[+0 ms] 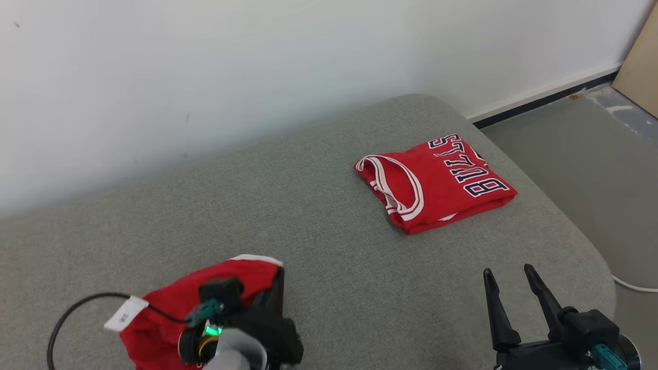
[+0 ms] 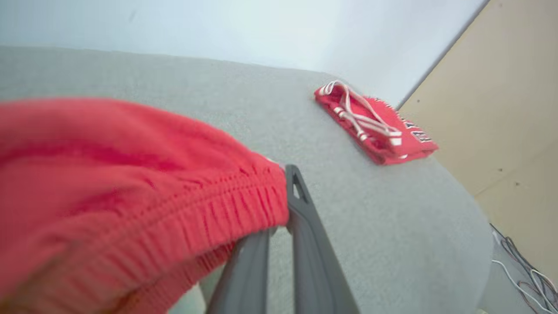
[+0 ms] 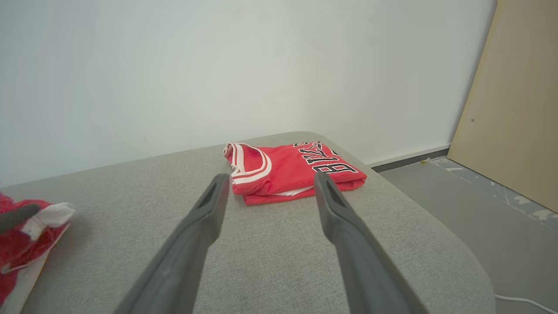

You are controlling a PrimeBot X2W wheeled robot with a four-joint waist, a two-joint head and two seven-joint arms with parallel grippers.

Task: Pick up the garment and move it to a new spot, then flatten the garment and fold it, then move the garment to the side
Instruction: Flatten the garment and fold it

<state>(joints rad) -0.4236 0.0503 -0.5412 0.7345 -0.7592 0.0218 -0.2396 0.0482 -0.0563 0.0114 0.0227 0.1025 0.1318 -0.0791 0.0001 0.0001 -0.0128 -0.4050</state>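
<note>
While left gripper (image 2: 287, 183) clamps red garment (image 2: 130, 174), bunched, waistband (image 2: 209, 209) slanting across

You have two red garments: one folded Bulls jersey (image 1: 437, 182) and one bunched pair of red shorts (image 1: 164, 313). There are two grippers, the left gripper (image 2: 283, 205) and the right gripper (image 1: 508, 270). Each has two dark fingers, so that makes four fingers. Count one grey cushion (image 1: 308, 231) under it all and one white tag (image 1: 126, 313) on the black cable. One black cable (image 1: 85, 299) loops by the left arm and one white cable (image 1: 635, 285) lies on the floor. The left wrist view adds a floor cable tangle (image 2: 523, 274) too knotted to count. One beige board (image 1: 642, 61) stands by the wall.
</note>
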